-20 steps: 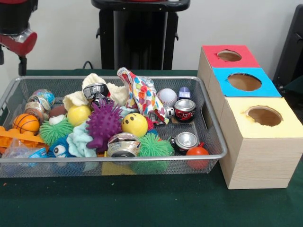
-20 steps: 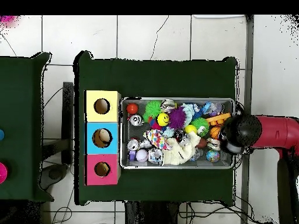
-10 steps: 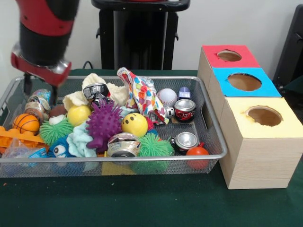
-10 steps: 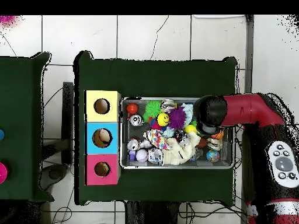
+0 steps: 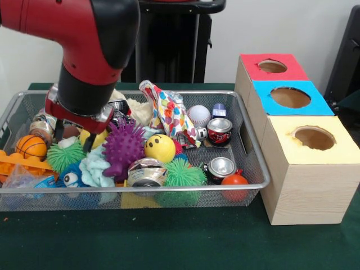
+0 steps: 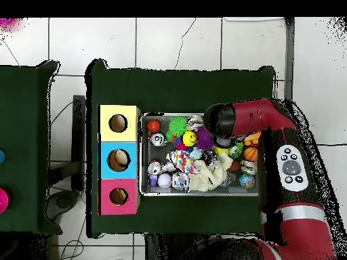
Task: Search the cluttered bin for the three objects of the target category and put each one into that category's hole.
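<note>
Mesh bin point(image 5: 256, 169) crammed with balls, cans, fuzzy toys; gripper point(image 5: 74, 132) low over yellow ball point(image 5: 90, 136), grip state unclear

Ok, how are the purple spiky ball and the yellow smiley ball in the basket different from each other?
The purple spiky ball bristles with soft spikes; the yellow smiley ball is smooth. The purple one is plain in colour, while the yellow one has a dark face printed on it. The purple one also looks larger. Both are round and sit side by side in the middle of the wire basket.

White wall point(image 5: 264, 25); white tiled floor point(image 6: 169, 40); green table point(image 5: 185, 242).
</note>
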